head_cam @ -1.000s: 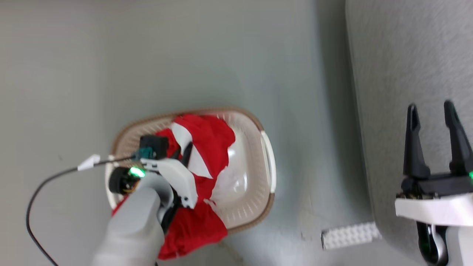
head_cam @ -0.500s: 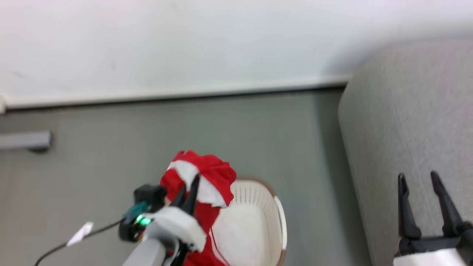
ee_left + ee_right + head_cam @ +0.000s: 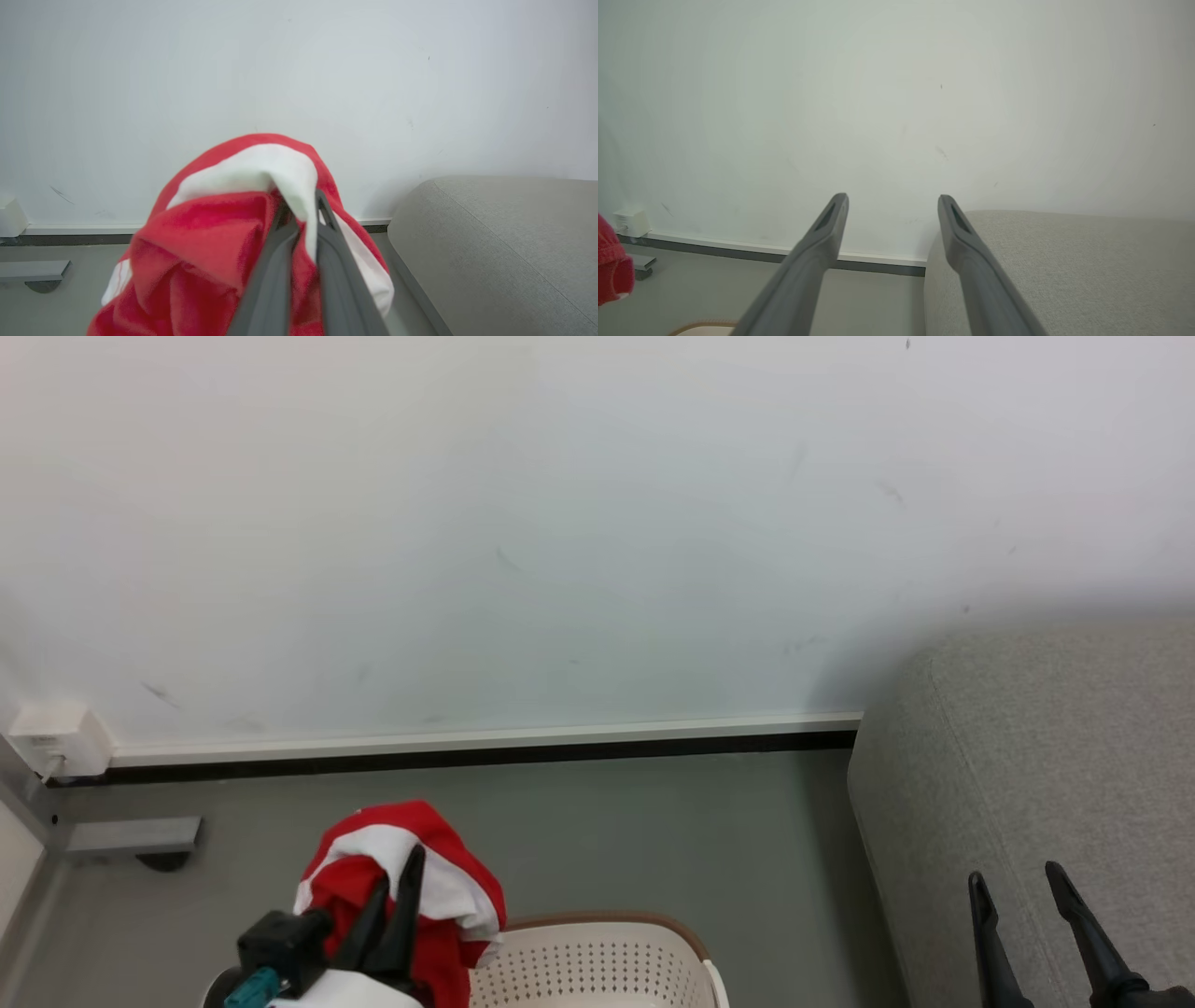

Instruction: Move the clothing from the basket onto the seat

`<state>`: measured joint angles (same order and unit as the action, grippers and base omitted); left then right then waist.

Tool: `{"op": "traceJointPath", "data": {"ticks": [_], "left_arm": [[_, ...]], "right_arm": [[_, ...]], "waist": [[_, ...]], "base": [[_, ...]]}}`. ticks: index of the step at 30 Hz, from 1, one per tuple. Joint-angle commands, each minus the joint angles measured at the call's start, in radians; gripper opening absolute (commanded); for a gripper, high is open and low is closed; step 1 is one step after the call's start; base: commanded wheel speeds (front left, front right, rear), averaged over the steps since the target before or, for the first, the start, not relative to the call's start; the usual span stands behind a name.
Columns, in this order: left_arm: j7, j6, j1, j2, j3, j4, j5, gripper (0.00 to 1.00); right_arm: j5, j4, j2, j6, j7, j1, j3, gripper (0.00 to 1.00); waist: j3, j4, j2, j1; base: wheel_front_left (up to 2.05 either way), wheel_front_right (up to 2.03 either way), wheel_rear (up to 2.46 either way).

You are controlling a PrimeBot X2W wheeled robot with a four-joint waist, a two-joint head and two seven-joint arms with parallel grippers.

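Observation:
My left gripper (image 3: pixel 397 877) is shut on a red garment with a white panel (image 3: pixel 411 877), holding it up above the cream basket (image 3: pixel 597 957) at the bottom of the head view. In the left wrist view the garment (image 3: pixel 210 233) drapes over both fingers of the left gripper (image 3: pixel 301 205), the white band pinched between them. The grey sofa (image 3: pixel 1055 784) stands at the right. My right gripper (image 3: pixel 1018 887) hovers open over the sofa's near edge; the right wrist view shows this right gripper (image 3: pixel 892 203) with wide-spread fingers holding nothing, the sofa (image 3: pixel 1064 261) beneath.
A white wall with a pale skirting board (image 3: pixel 467 742) runs behind the grey floor (image 3: pixel 653 831). A white box (image 3: pixel 56 737) sits on the wall at the far left, above a grey bracket (image 3: pixel 131 835) on the floor.
The head camera has tilted up, so the wall now shows and the basket sits at the bottom edge. My left gripper has lifted the red garment out of the basket.

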<state>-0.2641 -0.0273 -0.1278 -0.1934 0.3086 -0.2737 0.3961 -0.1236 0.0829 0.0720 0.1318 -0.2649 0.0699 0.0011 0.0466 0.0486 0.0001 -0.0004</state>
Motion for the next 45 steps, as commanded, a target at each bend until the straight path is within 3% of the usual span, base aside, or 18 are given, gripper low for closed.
{"op": "traceJointPath", "data": {"ticks": [1, 12, 22, 31, 37, 45], "left_arm": [[0.000, -0.001, 0.010, -0.008, -0.003, 0.003, -0.003, 0.00], [0.036, -0.034, 0.085, -0.059, -0.005, 0.157, -0.024, 0.00], [0.125, -0.002, 0.031, -0.054, 0.069, 0.264, -0.037, 0.00], [0.176, 0.045, -0.038, -0.012, 0.167, 0.259, -0.055, 0.00], [0.192, 0.077, -0.067, 0.029, 0.252, 0.254, -0.072, 0.00], [0.216, 0.115, -0.072, 0.028, 0.327, 0.298, -0.063, 0.00]], "right_arm": [[-0.002, 0.001, 0.008, -0.002, 0.001, 0.010, 0.002, 1.00], [-0.023, -0.011, 0.049, -0.002, 0.001, -0.002, 0.113, 1.00], [-0.096, -0.018, 0.168, -0.002, 0.001, -0.137, 0.473, 1.00], [-0.206, 0.013, 0.161, -0.002, 0.001, -0.293, 0.690, 1.00], [-0.219, 0.076, 0.140, -0.002, 0.001, -0.346, 0.710, 1.00], [-0.237, 0.177, 0.151, -0.002, 0.006, -0.362, 0.749, 1.00]], "waist": [[0.012, 0.002, -0.0001, 0.0004], [0.032, 0.005, -0.0001, 0.0004], [0.026, 0.010, -0.0001, 0.0004], [0.020, 0.012, -0.0001, 0.0004], [0.016, 0.010, -0.0001, 0.0004], [0.014, 0.009, -0.0001, 0.0004]], "base": [[0.00, 0.00, 0.00], [0.00, 0.00, 0.00], [0.00, 0.00, 0.00], [0.00, 0.00, 0.00], [0.00, 0.00, 0.00], [0.00, 0.00, 0.00]]}}
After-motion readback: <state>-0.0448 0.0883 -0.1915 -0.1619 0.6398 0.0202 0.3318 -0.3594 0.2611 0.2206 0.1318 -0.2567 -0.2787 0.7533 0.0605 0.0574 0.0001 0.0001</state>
